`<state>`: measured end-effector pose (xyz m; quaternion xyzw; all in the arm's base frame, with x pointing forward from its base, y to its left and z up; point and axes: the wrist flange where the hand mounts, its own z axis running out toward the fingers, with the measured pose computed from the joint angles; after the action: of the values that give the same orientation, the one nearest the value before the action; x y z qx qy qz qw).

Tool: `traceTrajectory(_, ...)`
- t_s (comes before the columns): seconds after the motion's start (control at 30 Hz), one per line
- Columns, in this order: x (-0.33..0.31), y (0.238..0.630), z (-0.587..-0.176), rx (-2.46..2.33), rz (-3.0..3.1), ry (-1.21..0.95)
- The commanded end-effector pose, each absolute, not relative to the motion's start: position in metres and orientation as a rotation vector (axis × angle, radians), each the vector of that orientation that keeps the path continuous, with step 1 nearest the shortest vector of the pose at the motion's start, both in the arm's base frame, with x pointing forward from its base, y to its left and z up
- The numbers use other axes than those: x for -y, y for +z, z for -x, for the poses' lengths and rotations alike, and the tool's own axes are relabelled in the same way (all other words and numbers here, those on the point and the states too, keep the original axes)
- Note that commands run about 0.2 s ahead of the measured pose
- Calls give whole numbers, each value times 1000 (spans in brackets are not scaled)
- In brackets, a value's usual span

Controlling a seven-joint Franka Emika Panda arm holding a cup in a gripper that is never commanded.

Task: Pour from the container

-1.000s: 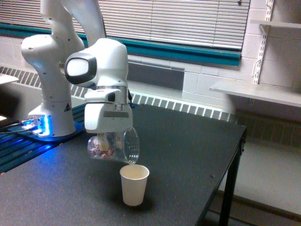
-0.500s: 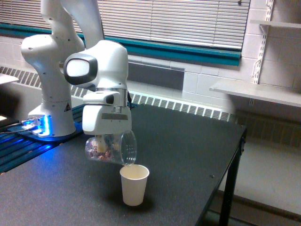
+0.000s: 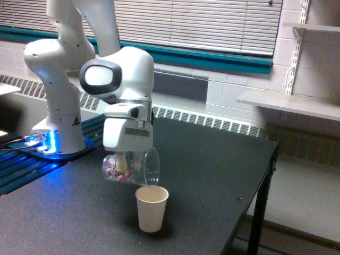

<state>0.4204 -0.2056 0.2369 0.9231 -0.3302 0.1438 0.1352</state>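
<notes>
Clear wide-rimmed plastic cup (image 3: 130,167), gripped on its side by the end effector (image 3: 123,159), is held just above the white paper cup (image 3: 151,208); tilting should be slow, rim kept centred.

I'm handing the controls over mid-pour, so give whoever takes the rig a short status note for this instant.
Gripper: jaws shut on the clear cup, held on its side with the rim toward the exterior view's right.
Position: the cup's rim sits just above the white paper cup, which stands upright on the black table.
Done: cup tipped and lined up; small pieces are inside it, near its base.
Left: tilt further so the contents fall into the paper cup.
</notes>
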Motion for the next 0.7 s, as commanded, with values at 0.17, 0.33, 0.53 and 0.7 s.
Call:
traceTrajectory(0.17,208,231,-417,992,-2641,399)
traceTrajectory(0.33,214,231,-415,1002,-2636,402)
traceTrajectory(0.53,216,234,-417,998,-2628,404)
traceTrajectory(0.7,210,236,-425,960,-2625,390)
